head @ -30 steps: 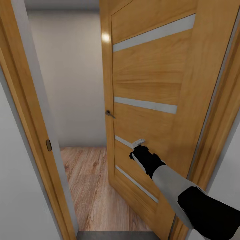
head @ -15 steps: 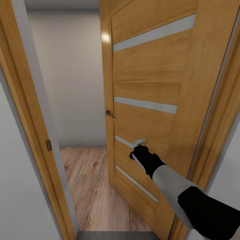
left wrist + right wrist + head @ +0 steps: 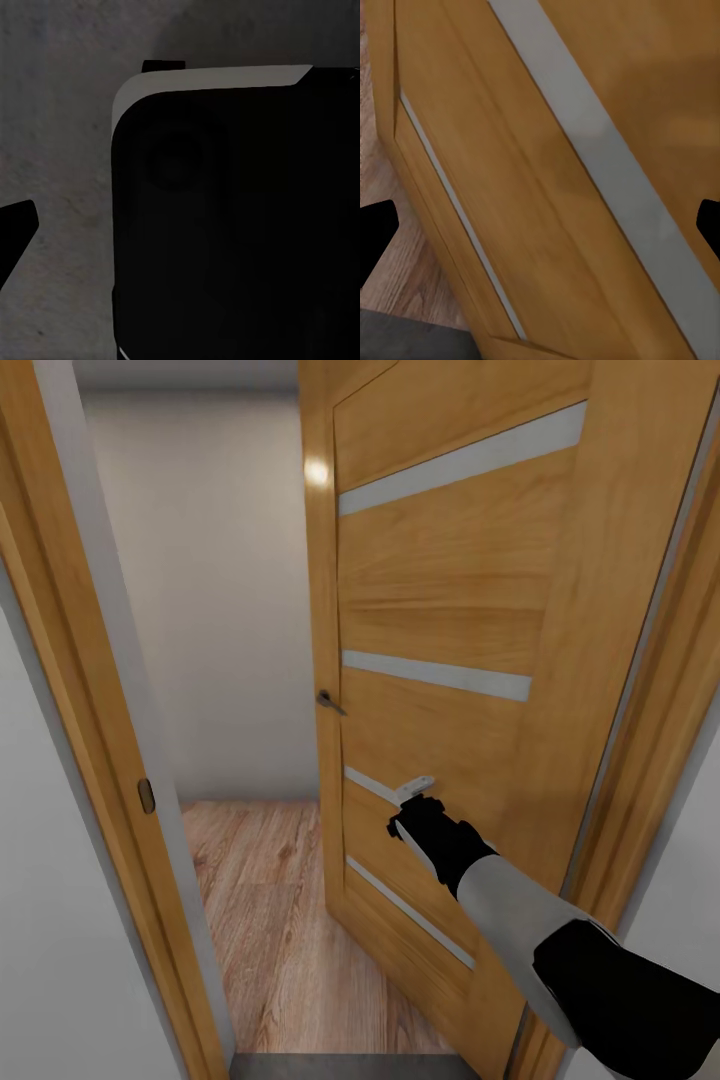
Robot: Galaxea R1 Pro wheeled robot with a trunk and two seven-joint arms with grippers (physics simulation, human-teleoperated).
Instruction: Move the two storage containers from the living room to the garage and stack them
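Floor [image 3: 60,150] grey in left wrist view, right pincer [image 3: 415,791] at door [image 3: 450,610]

The door [image 3: 450,660] stood ajar on the right of the doorway, its handle [image 3: 328,703] at its left edge. The frame [image 3: 90,760] ran down the left. Beyond the opening lay a plank floor [image 3: 270,920], with a wall [image 3: 210,590] behind it.

Head camera faces the half-open door [image 3: 450,620]; right wrist camera views its lower panel close up.
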